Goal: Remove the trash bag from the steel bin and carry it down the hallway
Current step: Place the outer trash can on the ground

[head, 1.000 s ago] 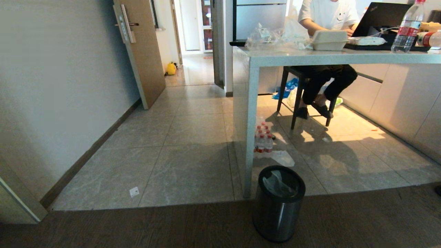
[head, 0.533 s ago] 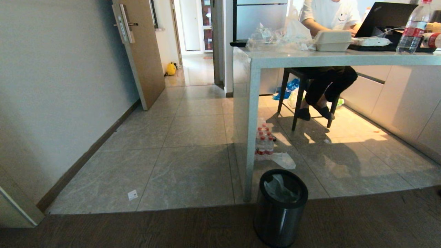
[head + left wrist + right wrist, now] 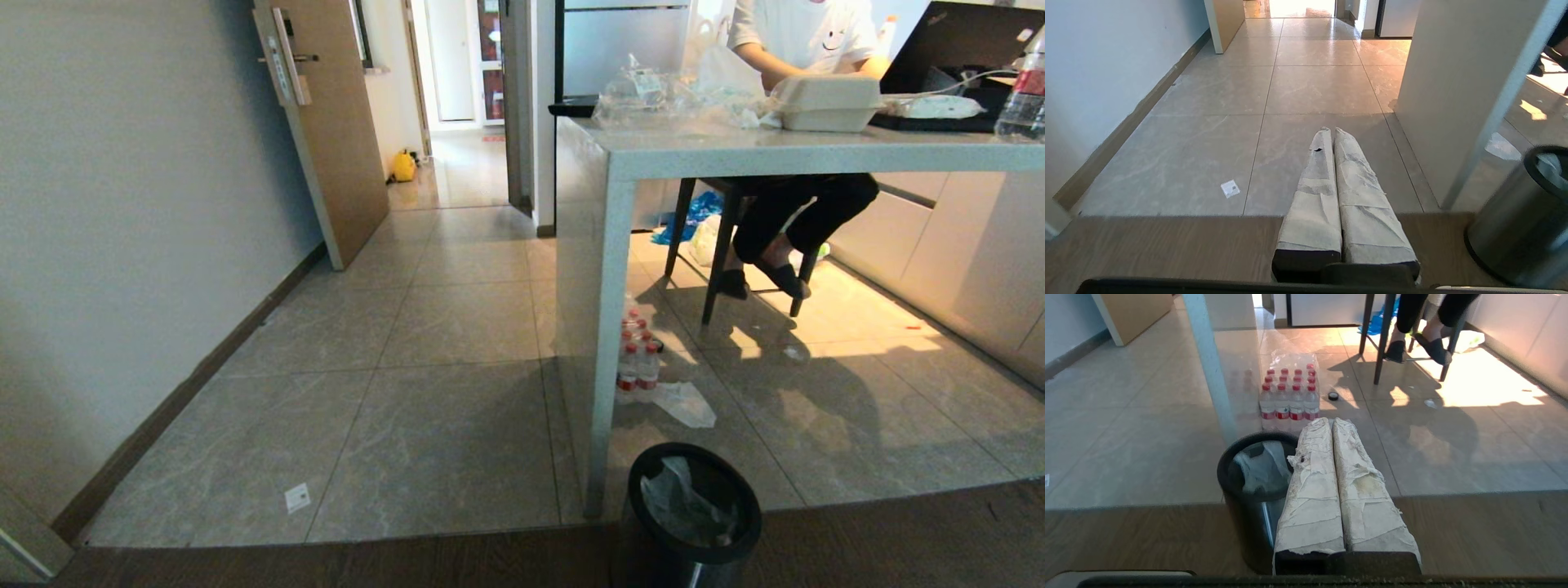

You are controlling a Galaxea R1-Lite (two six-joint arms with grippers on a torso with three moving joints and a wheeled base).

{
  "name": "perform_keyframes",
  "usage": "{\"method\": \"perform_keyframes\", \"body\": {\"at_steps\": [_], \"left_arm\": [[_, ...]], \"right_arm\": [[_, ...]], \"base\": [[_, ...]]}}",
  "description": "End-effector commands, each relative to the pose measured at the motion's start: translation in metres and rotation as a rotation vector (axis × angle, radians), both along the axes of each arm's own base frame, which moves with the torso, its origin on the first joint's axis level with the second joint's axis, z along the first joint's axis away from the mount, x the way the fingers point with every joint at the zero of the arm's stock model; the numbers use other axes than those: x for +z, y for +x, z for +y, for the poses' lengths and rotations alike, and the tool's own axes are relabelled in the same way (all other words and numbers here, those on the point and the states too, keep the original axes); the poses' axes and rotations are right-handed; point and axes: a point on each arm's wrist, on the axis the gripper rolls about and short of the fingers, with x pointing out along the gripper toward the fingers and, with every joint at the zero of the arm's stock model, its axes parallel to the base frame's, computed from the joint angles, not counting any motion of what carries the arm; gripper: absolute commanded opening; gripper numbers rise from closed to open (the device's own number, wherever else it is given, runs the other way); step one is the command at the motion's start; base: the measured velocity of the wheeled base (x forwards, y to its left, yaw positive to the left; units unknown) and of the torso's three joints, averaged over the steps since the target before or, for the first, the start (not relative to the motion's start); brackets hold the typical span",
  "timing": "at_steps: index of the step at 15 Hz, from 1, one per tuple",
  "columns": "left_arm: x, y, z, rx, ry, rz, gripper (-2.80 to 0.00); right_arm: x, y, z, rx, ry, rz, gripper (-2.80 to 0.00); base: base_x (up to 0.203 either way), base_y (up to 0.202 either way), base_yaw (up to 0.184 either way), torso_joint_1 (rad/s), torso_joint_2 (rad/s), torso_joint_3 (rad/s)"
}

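A small round steel bin [image 3: 694, 523] stands on dark wood flooring right at the seam where grey tiles begin, just in front of the pale leg of a stone-topped table [image 3: 608, 327]. Inside the bin sits the trash bag [image 3: 682, 500], crumpled thin whitish plastic below the black rim, nothing gripping it. Neither arm shows from the head camera. From its own wrist camera, the right gripper [image 3: 1331, 421] hangs above and just short of the bin, its two cloth-wrapped fingers pressed flat together and empty; the bin's open mouth [image 3: 1257, 465] lies immediately beside and under the finger on the left-arm side, with the bag [image 3: 1261, 467] visible in it. The left gripper [image 3: 1330, 130] also has its wrapped fingers pressed together with nothing between them, and it points at bare tile; the bin [image 3: 1523, 216] sits well off toward the right arm's side. So the right arm looks the nearer one, and the reach seems to call for opened fingers, a short shift toward the bin and a drop straight down. Beyond the bin, a shrink-wrapped pack of water bottles [image 3: 1290, 396] rests on the tiles. Past that, a seated person [image 3: 792, 212] works at the table. The hallway [image 3: 457, 171] opens far beyond the bin, past a brown door [image 3: 326, 122].
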Motion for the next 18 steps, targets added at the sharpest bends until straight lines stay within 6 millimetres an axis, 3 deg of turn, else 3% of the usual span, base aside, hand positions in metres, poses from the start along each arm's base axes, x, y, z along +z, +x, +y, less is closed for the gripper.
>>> {"method": "perform_keyframes", "body": {"at_steps": [1, 12, 18], "left_arm": [[0.0, 0.0, 0.0, 0.0, 0.003, 0.0, -2.8], [0.0002, 0.0, 0.0, 0.0, 0.002, -0.002, -2.8], [0.0, 0.0, 0.0, 0.0, -0.002, 0.0, -2.8]], "right_arm": [[0.0002, 0.0, 0.0, 0.0, 0.001, -0.002, -2.8], [0.0002, 0.0001, 0.0, 0.0, 0.001, -0.001, -2.8], [0.0, 0.0, 0.0, -0.001, 0.001, -0.001, -2.8]], "base": [[0.185, 0.0, 0.001, 0.002, 0.0, -0.002], [0.019, 0.0, 0.001, 0.001, 0.0, 0.0], [0.002, 0.165, 0.0, 0.002, 0.0, 0.004]]}}
